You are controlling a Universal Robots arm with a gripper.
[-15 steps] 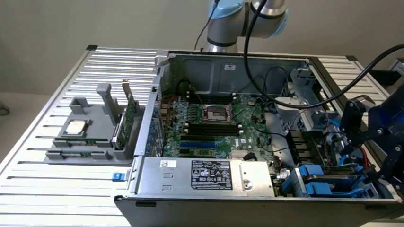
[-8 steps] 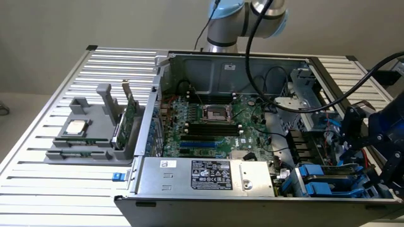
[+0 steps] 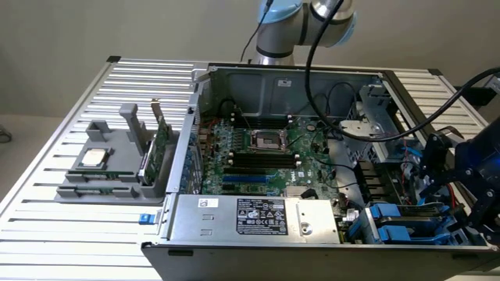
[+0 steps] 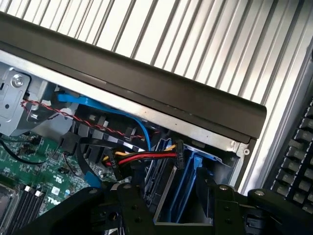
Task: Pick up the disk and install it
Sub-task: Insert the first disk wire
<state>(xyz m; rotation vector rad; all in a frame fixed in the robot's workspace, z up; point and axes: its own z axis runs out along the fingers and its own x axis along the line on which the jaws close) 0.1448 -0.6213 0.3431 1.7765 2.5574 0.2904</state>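
Pickup stage, likely: gripper (image 4: pixel 173 210) over disk (image 3: pixel 400 227), lower right of exterior view. Jaws wide apart, clamping nothing. Calls for squaring to blue rails (image 4: pixel 192 169).

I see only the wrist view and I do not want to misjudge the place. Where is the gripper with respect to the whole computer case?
Observer: The gripper is at the exterior view's right, over the case corner where the blue drive carriers sit.
Operator: Does anything lie outside the case?
Observer: Yes. On the table, at the exterior view's left, a grey fixture holds a processor chip and an upright green circuit card.
Operator: And the processor socket?
Observer: The socket, in the middle of the motherboard, looks empty.
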